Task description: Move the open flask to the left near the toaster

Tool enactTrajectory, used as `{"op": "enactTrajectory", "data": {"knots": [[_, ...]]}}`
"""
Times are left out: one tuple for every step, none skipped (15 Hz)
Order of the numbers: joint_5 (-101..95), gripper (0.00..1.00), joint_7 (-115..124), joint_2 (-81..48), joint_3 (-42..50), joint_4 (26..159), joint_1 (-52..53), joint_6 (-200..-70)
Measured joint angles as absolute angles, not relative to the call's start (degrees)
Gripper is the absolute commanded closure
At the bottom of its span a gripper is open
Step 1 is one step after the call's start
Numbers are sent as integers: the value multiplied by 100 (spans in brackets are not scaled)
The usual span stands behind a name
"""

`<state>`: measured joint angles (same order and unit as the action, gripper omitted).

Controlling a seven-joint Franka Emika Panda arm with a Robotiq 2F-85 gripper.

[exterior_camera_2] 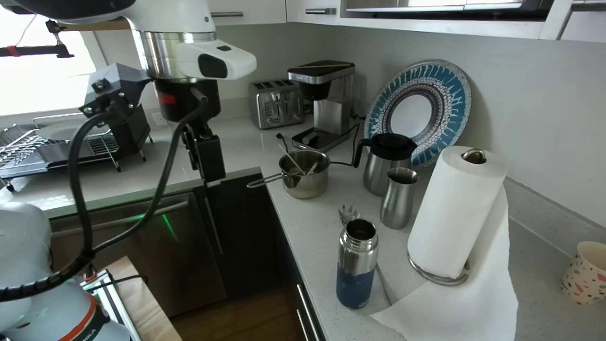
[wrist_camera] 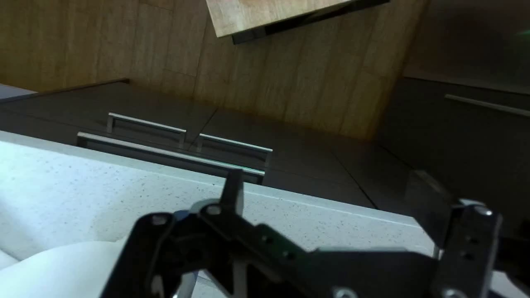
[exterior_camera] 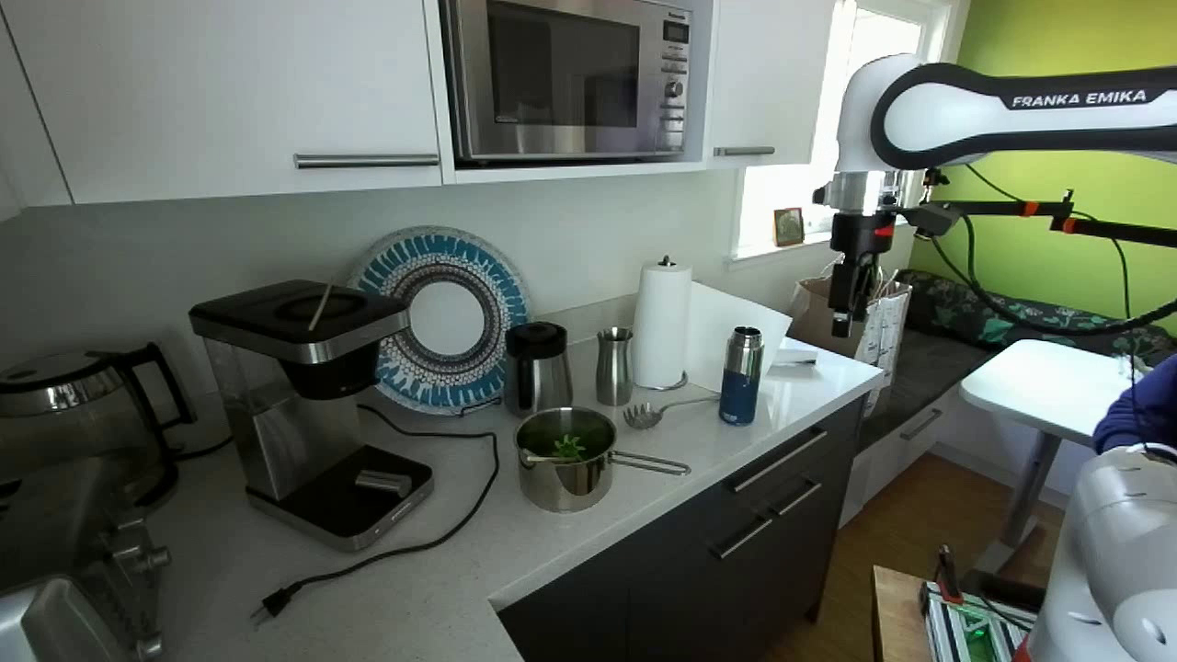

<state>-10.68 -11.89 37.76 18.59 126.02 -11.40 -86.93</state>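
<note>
The open flask [exterior_camera_2: 356,286] is standing upright on the pale worktop [exterior_camera_2: 307,232] near its front edge, steel neck above a blue body. With the flask as the centre of a dial in an exterior view, a paper-towel roll [exterior_camera_2: 454,213] is standing at two o'clock, its loose sheet [exterior_camera_2: 454,317] spreading toward four. A waisted steel cup [exterior_camera_2: 395,208] is sitting at one, and a pronged utensil [exterior_camera_2: 349,214] is lying behind the flask, its tines peeping out at twelve. A patterned disc [exterior_camera_2: 438,116] is leaning against the wall [exterior_camera_2: 544,118] between twelve and one. A steel pot [exterior_camera_2: 305,184] is sitting at eleven, a pale stick [exterior_camera_2: 292,159] leaning inside it; the toaster [exterior_camera_2: 277,106] is resting well beyond, also toward eleven. The arm [exterior_camera: 947,110] is holding its gripper [wrist_camera: 330,182] fingers-down at ten o'clock on that dial, apart from the flask in both exterior views. In the wrist view the jaws are standing wide apart, the worktop edge and dark cupboard fronts [wrist_camera: 306,165] showing between them.
</note>
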Motion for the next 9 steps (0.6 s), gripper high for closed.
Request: {"op": "enactTrajectory", "data": {"knots": [[-987,0,-1210,3764,1938,12583,-1137,-8695],[-952,0,-1221,3763,1977,12581,-1135,-8695],[-935,0,-1224,3763,1987,12581,-1135,-8695],[-923,0,-1224,3763,1986,12581,-1130,-8695],[-917,0,-1224,3761,1986,12580,-1120,-8695],[-915,0,-1224,3761,1986,12580,-1119,-8695],[-914,0,-1224,3761,1986,12580,-1119,-8695],[-914,0,-1224,3761,1986,12580,-1119,-8695],[-914,0,-1224,3761,1986,12580,-1119,-8695]]}}
